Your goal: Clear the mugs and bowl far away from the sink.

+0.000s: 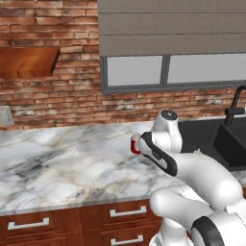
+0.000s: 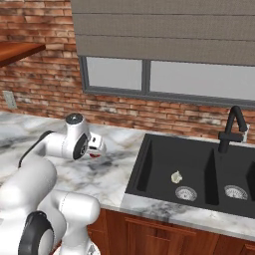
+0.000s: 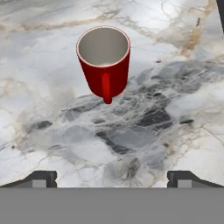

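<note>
One red mug (image 3: pixel 104 61) stands upright on the marble counter (image 3: pixel 144 131), at twelve o'clock from the gripper (image 3: pixel 112 178), handle facing it. Jaws are spread wide and empty, apparently lined up for a grasp. The black sink (image 2: pixel 194 174) lies at three o'clock.

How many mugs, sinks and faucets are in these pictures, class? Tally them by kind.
Red mug: 1
Black sink: 1
Black faucet: 1
Total: 3
</note>
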